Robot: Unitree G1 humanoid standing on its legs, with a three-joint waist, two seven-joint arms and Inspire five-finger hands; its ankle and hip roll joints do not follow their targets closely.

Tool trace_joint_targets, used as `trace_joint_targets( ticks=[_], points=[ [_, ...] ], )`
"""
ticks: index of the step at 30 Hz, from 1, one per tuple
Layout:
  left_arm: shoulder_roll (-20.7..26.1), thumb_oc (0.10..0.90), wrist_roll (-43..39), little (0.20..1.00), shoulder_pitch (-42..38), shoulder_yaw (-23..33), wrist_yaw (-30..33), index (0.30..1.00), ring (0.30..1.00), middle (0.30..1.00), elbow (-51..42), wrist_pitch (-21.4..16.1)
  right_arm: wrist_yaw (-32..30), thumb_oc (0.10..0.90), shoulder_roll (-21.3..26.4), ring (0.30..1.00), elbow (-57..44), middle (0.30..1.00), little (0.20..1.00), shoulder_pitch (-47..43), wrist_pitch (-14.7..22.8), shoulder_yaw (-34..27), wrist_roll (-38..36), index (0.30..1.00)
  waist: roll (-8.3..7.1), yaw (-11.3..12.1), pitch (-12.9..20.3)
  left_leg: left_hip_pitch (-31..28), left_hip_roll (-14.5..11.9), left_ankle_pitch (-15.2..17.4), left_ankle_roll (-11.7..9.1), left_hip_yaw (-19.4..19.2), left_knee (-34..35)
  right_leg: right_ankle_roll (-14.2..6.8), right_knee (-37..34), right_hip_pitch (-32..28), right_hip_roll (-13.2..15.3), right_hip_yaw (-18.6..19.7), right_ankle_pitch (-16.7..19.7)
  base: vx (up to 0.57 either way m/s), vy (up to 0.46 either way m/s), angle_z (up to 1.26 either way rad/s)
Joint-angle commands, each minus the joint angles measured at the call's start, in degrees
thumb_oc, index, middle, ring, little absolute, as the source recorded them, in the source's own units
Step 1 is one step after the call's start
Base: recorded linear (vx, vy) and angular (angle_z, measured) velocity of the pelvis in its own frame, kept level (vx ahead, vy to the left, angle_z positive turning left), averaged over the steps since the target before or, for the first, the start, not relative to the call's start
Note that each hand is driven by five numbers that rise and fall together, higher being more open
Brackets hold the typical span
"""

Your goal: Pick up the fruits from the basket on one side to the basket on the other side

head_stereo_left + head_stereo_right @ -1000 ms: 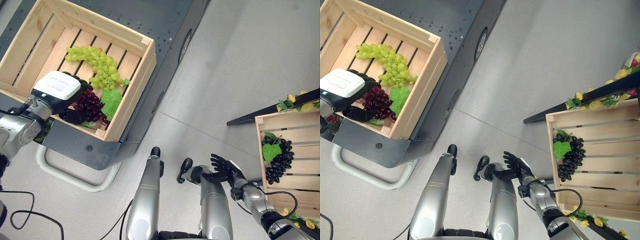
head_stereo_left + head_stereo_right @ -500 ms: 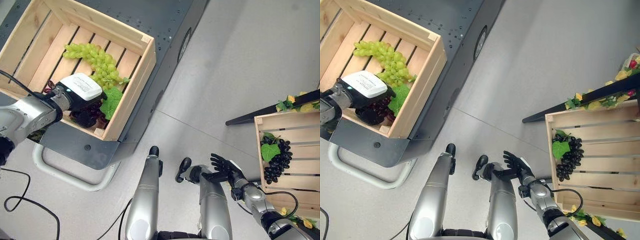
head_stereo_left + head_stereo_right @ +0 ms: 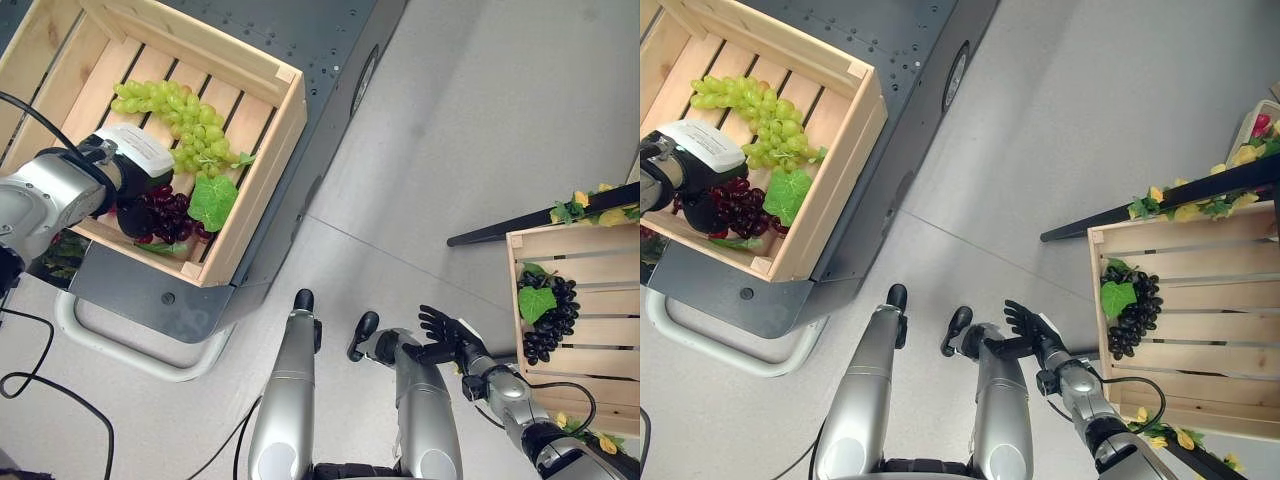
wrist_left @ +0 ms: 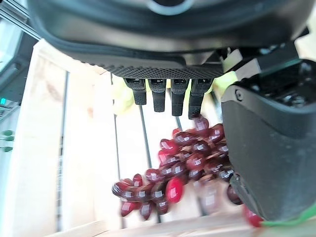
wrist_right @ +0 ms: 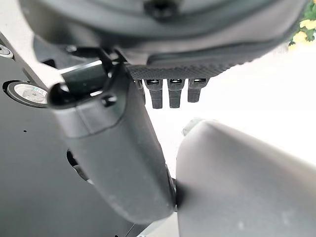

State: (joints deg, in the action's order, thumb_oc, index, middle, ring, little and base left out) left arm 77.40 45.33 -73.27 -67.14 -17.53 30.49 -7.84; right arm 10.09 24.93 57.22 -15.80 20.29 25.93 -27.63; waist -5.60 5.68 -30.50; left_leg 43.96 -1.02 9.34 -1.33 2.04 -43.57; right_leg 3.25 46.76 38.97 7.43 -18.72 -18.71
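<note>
Over the left crate (image 3: 262, 175), the left hand (image 3: 133, 172) hangs right above the red grapes (image 3: 172, 213), and the wrist view gives us its fingers (image 4: 162, 100) straight and spread, thumb standing off to one side, nothing pinched yet. The bunch lies on the slats past those fingertips, near the crate's front wall, with a green leaf (image 3: 213, 201) just beside it.

How will this one handle? My read: a cluster like this is light and lumpy, loose at the ends, so it will sag and swing from wherever it's taken. The berries look glossy, so a pinch on a single one would likely slip off. Best bet is to close round the thick middle of the bunch, fingers on one side and thumb on the other, or catch the stem end if it can be found; that end is hidden from here. A squeeze shouldn't hurt it much, but a weak hold could drop it on the way across.

Now the count. Left crate: one red bunch, one long bunch of green grapes (image 3: 178, 124) stretched across the slats behind it, lying beyond the hand. Right crate (image 3: 1230, 373), well apart across the floor (image 3: 480, 120): one bunch of black grapes (image 3: 1130, 309) with its own leaf. So three bunches in all, two to go by my judgement.

Down low, the right hand (image 3: 447, 338) sits idle with fingers fanned out, holding nothing.
</note>
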Motion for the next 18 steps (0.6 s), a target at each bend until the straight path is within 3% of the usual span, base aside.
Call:
trace_joint_targets(
  ticks=[1, 5, 7, 9, 11, 15, 18],
  points=[
    [6.2, 0.800, 2.9, 0.900, -6.3, 1.7, -1.1, 0.900, 0.900, 0.900, 0.2, 4.4, 2.0, 0.800, 3.0, 0.900, 1.1, 0.900, 0.900, 2.3, 3.9, -1.0, -2.7, 0.900, 0.63, 1.0, 0.7, -2.2, 1.5, 0.4, 3.1, -4.4, 4.5, -2.3, -3.1, -3.5, -0.4, -0.7, 5.1, -0.01, -0.006, 0.11],
    [5.9, 0.800, -0.5, 0.900, -5.5, 2.1, 0.5, 0.900, 0.900, 0.900, -0.8, 1.9, 2.1, 0.800, 2.7, 0.900, 0.9, 0.900, 0.900, 2.4, 3.9, -1.0, -3.1, 0.900, 0.24, 1.2, 0.7, -2.2, 1.5, 0.4, 3.1, -4.1, 4.6, -2.4, -3.2, -3.5, -0.4, -0.9, 5.2, 0.00, -0.001, 0.04],
    [5.3, 0.800, -7.5, 0.900, -2.9, 4.0, 3.6, 0.900, 0.900, 0.900, -1.8, -2.6, 2.0, 0.800, 2.1, 0.900, 1.1, 0.900, 0.900, 2.5, 4.2, -1.5, -2.8, 0.900, -0.01, 1.4, 0.7, -2.4, 1.6, 0.3, 3.2, -3.9, 5.2, -2.5, -3.4, -3.5, -0.6, -0.9, 5.4, 0.00, 0.000, 0.00],
    [5.2, 0.800, -10.3, 0.900, -1.3, 5.2, 4.5, 0.900, 0.900, 0.900, -2.3, -3.2, 1.7, 0.800, 1.9, 0.900, 1.0, 0.900, 0.900, 2.7, 4.1, -1.7, -2.6, 0.900, 0.00, 1.5, 0.7, -2.5, 1.7, 0.3, 3.2, -3.8, 5.5, -2.6, -3.5, -3.6, -0.6, -0.9, 5.4, 0.00, 0.000, 0.00],
    [4.3, 0.800, -17.0, 0.900, 2.8, 8.5, 7.1, 0.900, 0.900, 0.900, -1.7, -5.3, 1.4, 0.800, 1.7, 0.900, 1.1, 0.900, 0.900, 2.9, 4.1, -2.1, -2.1, 0.900, -0.07, 1.6, 0.7, -2.7, 1.8, 0.1, 3.2, -3.8, 5.9, -2.6, -3.7, -3.6, -0.7, -0.7, 5.5, 0.00, 0.000, 0.00],
    [1.7, 0.800, -19.6, 0.900, 11.1, 15.3, 9.6, 0.900, 0.900, 0.900, 0.7, -9.2, 1.2, 0.800, 1.6, 0.900, 0.8, 0.900, 0.900, 3.0, 3.9, -2.5, -1.2, 0.900, -0.17, 1.4, 0.7, -2.9, 1.9, -0.1, 3.1, -3.8, 6.4, -2.4, -4.3, -3.8, -1.1, -0.4, 5.4, 0.00, 0.000, 0.00],
    [0.3, 0.800, -20.7, 0.900, 14.4, 18.3, 11.5, 0.900, 0.900, 0.900, 2.5, -9.9, 1.1, 0.800, 1.7, 0.900, 0.7, 0.900, 0.900, 3.1, 4.0, -2.2, -1.1, 0.900, -0.29, 1.3, 0.7, -2.9, 1.9, -0.1, 3.1, -3.8, 6.3, -2.3, -4.2, -3.8, -1.2, -0.4, 5.3, 0.00, 0.000, 0.00]
  ],
)
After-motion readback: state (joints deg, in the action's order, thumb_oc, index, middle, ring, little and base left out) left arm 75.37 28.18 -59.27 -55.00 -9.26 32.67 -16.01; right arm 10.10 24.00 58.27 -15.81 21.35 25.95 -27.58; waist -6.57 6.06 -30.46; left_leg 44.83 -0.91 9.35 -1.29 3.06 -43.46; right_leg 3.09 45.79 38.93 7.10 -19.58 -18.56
